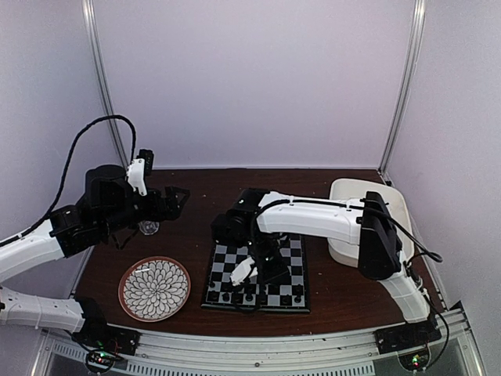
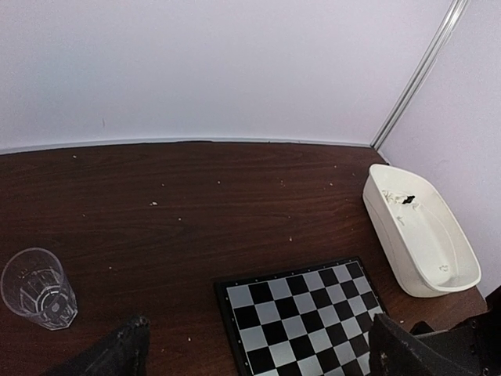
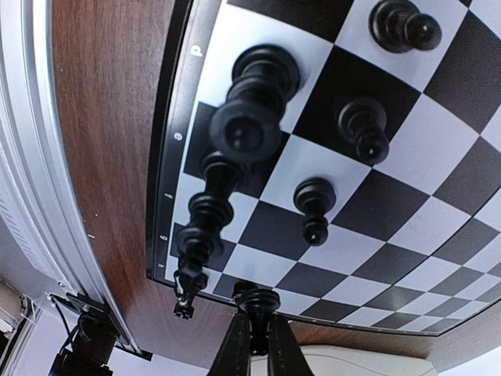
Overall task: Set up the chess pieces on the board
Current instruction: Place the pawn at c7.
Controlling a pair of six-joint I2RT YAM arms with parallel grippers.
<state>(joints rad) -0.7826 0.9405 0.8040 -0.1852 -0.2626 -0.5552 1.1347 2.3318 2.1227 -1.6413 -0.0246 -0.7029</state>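
Black chess pieces (image 3: 313, 205) stand along one edge of the board (image 1: 296, 274), lower centre of the top view. We see right fingers (image 3: 235, 352) clamped on a black piece (image 3: 254, 300); left fingers (image 2: 109, 356) wide apart above the desk (image 2: 196, 204), left side.

Soft, even light from overhead fills all three views. The pale walls come out bright with a faint lilac cast, while the dark tabletop (image 1: 196, 196) swallows most of the light. From above, the shadows under the arms are weak and blurred at the edges, and the picture is slightly grainy. In the left wrist view a dull sheen lies on the wood, the glass (image 2: 37, 288) catches small highlights, and the left pincer (image 2: 258, 356) shows only as two dark, soft-edged fingers (image 2: 117, 352). The right wrist view is strongly bent (fisheye-like): the rim of the board (image 3: 438, 133) bows, its pale squares glare, and the nearest chess pieces (image 3: 250, 129) loom large and slightly soft.
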